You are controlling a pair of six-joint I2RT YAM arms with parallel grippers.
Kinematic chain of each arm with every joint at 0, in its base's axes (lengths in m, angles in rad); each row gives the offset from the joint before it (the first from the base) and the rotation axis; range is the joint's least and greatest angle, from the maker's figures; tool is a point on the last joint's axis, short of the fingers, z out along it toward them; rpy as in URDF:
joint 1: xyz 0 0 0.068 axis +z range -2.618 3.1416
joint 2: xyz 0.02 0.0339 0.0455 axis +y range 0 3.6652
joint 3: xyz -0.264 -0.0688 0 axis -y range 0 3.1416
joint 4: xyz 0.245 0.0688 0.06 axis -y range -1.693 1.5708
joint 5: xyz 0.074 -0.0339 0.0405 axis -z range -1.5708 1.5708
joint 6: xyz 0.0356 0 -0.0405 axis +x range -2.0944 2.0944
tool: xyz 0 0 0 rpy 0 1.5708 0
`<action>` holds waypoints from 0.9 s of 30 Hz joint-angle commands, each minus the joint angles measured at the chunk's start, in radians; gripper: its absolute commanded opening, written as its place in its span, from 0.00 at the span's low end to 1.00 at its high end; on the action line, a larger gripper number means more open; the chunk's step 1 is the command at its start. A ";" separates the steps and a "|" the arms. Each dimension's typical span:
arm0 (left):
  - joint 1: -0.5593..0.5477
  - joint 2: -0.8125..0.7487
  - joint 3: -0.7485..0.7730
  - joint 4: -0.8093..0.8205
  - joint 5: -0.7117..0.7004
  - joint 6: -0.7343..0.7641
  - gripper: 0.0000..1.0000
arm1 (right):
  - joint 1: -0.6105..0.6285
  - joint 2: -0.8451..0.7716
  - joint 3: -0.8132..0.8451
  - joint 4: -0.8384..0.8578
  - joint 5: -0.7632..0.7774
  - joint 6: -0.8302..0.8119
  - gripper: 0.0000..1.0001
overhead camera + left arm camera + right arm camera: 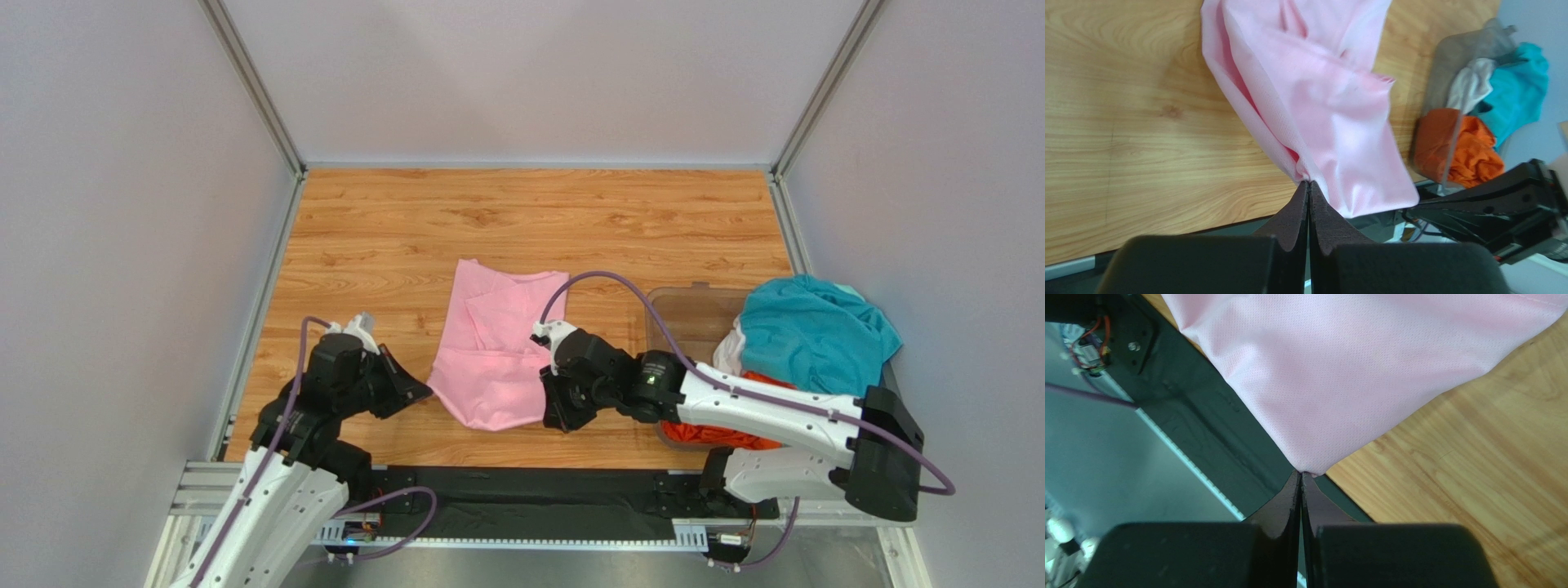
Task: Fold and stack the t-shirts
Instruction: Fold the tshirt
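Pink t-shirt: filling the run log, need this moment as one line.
left gripper shut on pink t-shirt | right gripper shut on pink t-shirt | other shirts piled in bin

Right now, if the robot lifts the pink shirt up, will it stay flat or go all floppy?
Probably floppy: the pink shirt bunches in folds where the left tool pinches it. It looks thin, so likely light. The right tool holds only a corner, so it might slip.
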 commanded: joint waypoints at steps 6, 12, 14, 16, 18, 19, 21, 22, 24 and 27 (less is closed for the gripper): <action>-0.001 -0.015 0.183 -0.047 -0.031 0.006 0.00 | -0.010 -0.152 0.077 -0.084 -0.128 0.035 0.00; -0.001 0.051 0.225 0.030 -0.059 0.018 0.00 | -0.157 -0.206 0.063 -0.081 -0.174 -0.011 0.00; 0.001 0.089 0.231 0.075 -0.055 0.027 0.00 | -0.222 -0.208 0.049 -0.038 -0.234 -0.025 0.00; -0.001 0.138 0.243 0.102 -0.064 0.033 0.00 | -0.260 -0.202 0.041 -0.004 -0.297 -0.035 0.00; 0.001 0.178 0.269 0.134 -0.071 0.041 0.00 | -0.289 -0.173 0.043 0.022 -0.337 -0.048 0.00; 0.001 0.215 0.280 0.143 -0.065 0.045 0.00 | -0.289 -0.157 0.049 0.027 -0.367 -0.084 0.00; 0.001 0.247 0.302 0.151 -0.053 0.056 0.00 | -0.259 -0.113 0.057 0.036 -0.409 -0.115 0.01; -0.001 0.264 0.303 0.149 -0.050 0.059 0.00 | -0.230 -0.100 0.063 0.031 -0.341 -0.153 0.04; -0.001 0.272 0.291 0.152 -0.048 0.049 0.00 | -0.130 -0.048 0.086 0.017 -0.203 -0.170 0.09; -0.001 0.261 0.265 0.154 -0.059 0.039 0.00 | -0.015 0.042 0.115 0.049 -0.085 -0.172 0.22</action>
